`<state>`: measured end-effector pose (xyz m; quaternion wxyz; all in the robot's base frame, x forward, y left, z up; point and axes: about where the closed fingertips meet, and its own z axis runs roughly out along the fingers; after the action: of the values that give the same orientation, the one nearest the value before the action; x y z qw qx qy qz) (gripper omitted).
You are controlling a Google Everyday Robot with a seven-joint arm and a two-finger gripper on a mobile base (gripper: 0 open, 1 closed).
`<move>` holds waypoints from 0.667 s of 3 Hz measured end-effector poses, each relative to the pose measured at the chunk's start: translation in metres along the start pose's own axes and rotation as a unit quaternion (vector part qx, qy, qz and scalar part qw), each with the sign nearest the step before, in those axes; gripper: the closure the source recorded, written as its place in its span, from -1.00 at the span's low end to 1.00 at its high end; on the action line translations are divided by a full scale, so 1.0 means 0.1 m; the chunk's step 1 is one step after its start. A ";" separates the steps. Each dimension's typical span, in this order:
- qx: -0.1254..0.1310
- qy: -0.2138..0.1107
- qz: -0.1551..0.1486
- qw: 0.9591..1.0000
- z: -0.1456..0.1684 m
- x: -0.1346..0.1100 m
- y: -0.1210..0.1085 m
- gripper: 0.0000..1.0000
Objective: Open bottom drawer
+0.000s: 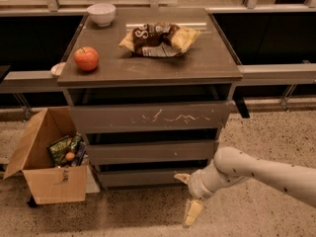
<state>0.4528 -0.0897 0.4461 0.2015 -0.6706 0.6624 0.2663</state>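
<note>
The bottom drawer (143, 177) is the lowest, slim grey-brown front of the three-drawer cabinet, plain and handle-less; it looks closed. My gripper (188, 196) is on the white arm coming in from the right, low in front of the drawer's right end. Its fingers are spread open and empty: the upper finger (182, 178) reaches to the right end of the bottom drawer's front, the lower one (192, 213) hangs down toward the floor. The middle drawer (150, 152) and the tall scratched top drawer (148, 117) sit above.
On the cabinet top are a red apple (86, 59), a white bowl (101, 14) and a snack bag (159, 37). An open cardboard box (47, 164) with packets stands on the floor left of the cabinet. A rail runs behind.
</note>
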 end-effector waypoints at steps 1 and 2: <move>0.004 0.006 -0.010 1.000 0.12 0.11 -0.09 -1.00; 0.025 0.027 -0.018 0.999 0.33 0.56 -0.40 -1.00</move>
<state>0.4886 -0.1111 0.3824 0.2053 -0.6843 0.6615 0.2280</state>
